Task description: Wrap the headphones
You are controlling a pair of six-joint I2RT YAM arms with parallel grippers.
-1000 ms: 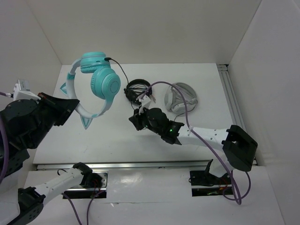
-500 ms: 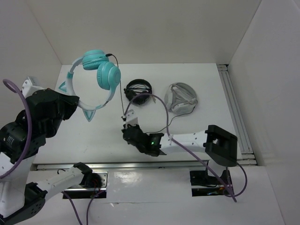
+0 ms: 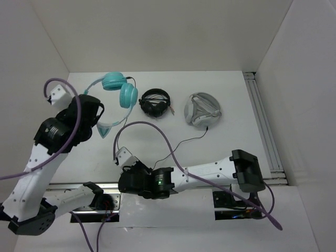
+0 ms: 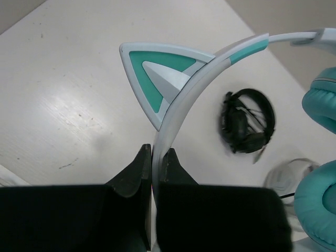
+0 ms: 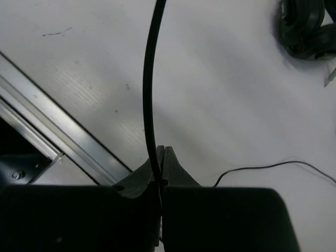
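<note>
From above, the headphones (image 3: 127, 95) hang off the table (image 3: 231, 86) at the back left, with their ear cups near the rear wall. The left gripper (image 3: 98, 118) is clamped on the pale headband. One cat ear (image 3: 105, 130) points down just beside the fingers. The black cable (image 3: 116, 140) drops from the headphones toward the near edge, where the right gripper (image 3: 118, 156) pinches it. The right arm lies low along the front of the table. Its purple hose (image 3: 157, 137) loops over the table between the two grippers. The black headphones (image 3: 155, 102) sit just right of the teal ear cups. The grey-white headphones (image 3: 202, 111) lie further right, and a thin lead (image 3: 191, 139) trails forward from them.

In the left wrist view, the fingers are closed flat on the headband, which curves up and right to the ear cups at the frame edge. The cat ear stands just above the fingers. The black headphones lie on the table behind the band, and the grey-white pair is a blur beside the lower cup.

In the right wrist view, the fingers are shut on the black cable, which rises straight out of frame. A metal rail (image 5: 63, 142) crosses at lower left, and the thin lead lies at lower right.
</note>
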